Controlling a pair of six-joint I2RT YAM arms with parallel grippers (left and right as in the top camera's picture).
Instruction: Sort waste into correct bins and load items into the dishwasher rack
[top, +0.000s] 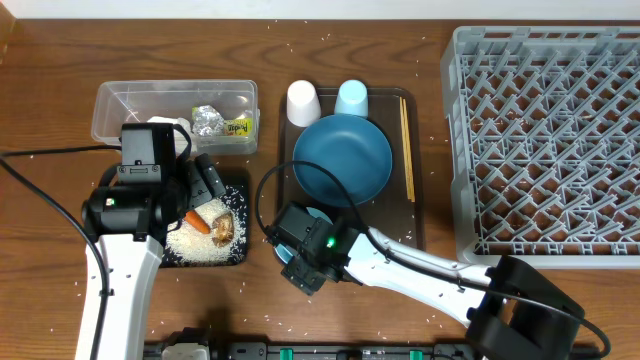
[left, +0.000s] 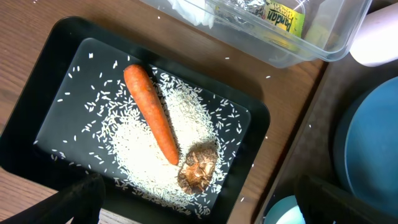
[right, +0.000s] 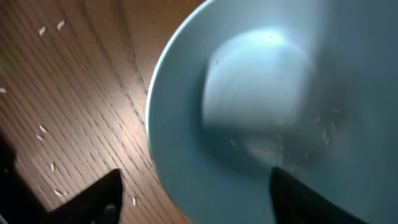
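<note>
Now: your right gripper (right: 196, 186) straddles the rim of the bowl (right: 261, 93), and your left gripper (left: 199, 199) hangs wide open over the black tray (left: 56, 74).
One right finger sits inside the bowl and one outside, with wood showing between it and the rim; the jaws stand apart, nothing clamped. The bowl sits on the brown tray (top: 400, 225), just beside the plate (top: 342, 158). The carrot (left: 152, 112), the lump (left: 198, 168) at its tip and the rice (left: 134, 155) lie in the black tray.
</note>
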